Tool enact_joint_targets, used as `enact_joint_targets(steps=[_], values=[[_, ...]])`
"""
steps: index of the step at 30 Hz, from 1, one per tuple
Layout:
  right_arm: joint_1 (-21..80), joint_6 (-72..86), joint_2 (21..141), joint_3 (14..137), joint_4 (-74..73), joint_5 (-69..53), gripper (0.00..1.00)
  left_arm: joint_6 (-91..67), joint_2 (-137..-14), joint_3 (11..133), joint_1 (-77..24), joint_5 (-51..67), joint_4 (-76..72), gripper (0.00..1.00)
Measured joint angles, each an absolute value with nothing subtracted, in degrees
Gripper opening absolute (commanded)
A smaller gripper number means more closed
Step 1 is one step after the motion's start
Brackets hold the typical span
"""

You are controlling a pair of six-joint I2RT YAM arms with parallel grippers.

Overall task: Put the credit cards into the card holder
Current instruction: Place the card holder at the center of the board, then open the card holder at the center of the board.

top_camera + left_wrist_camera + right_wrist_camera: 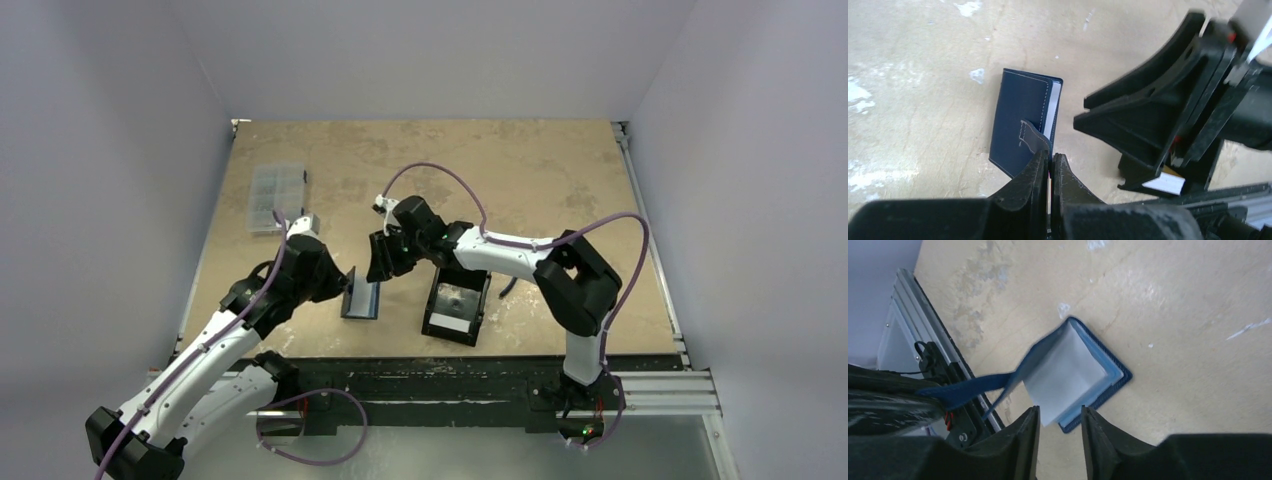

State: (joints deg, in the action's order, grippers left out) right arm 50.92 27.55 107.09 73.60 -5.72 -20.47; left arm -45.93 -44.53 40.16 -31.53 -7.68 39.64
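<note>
The navy card holder (361, 299) lies open on the table between the arms, lighter blue inside (1108, 372). Its own whitish card (1063, 372) sleeves lie in it. My left gripper (1050, 162) is shut on the holder's strap (1032, 137) and holds the cover up; it also shows in the top view (345, 279). My right gripper (1058, 420) hovers just above the sleeves with jaws apart, holding nothing, and also shows in the top view (385, 262). The holder's navy outside shows in the left wrist view (1018, 120).
A black box-shaped tray (458, 305) with a white label stands just right of the holder, under the right arm. A clear compartment box (277, 197) lies at the far left. The metal rail (640, 385) runs along the near table edge.
</note>
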Motion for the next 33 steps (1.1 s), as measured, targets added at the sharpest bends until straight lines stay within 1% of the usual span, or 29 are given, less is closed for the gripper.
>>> enact_joint_targets(steps=[1, 2, 4, 6, 16, 22, 31, 33], values=[[51.1, 28.8, 107.6, 73.0, -5.3, -20.5, 0.39, -47.0, -44.5, 40.2, -31.6, -8.7, 39.8, 0.0], [51.3, 29.9, 108.2, 72.5, -5.1, -20.5, 0.41, -48.2, -44.5, 40.1, -31.6, -10.0, 40.2, 0.0], [51.6, 31.5, 108.7, 71.9, -4.8, -20.6, 0.51, -51.2, -44.5, 39.9, -31.6, -13.1, 41.3, 0.0], [52.0, 32.9, 108.9, 71.4, -4.6, -20.6, 0.58, -53.9, -44.3, 38.9, -31.6, -15.7, 42.0, 0.0], [52.9, 37.2, 112.0, 71.4, 0.1, -23.1, 0.63, -65.1, -39.7, 35.0, -31.6, -23.5, 47.7, 0.0], [53.1, 39.1, 115.5, 71.4, 4.0, -26.2, 0.6, -68.5, -38.7, 34.9, -31.6, -25.5, 50.3, 0.0], [54.9, 40.9, 118.6, 72.6, 5.7, -27.4, 0.45, -72.5, -41.3, 34.9, -31.6, -26.8, 53.6, 0.0], [55.1, 41.2, 118.6, 72.8, 5.8, -27.7, 0.49, -73.3, -41.8, 34.9, -31.6, -26.9, 54.1, 0.0]])
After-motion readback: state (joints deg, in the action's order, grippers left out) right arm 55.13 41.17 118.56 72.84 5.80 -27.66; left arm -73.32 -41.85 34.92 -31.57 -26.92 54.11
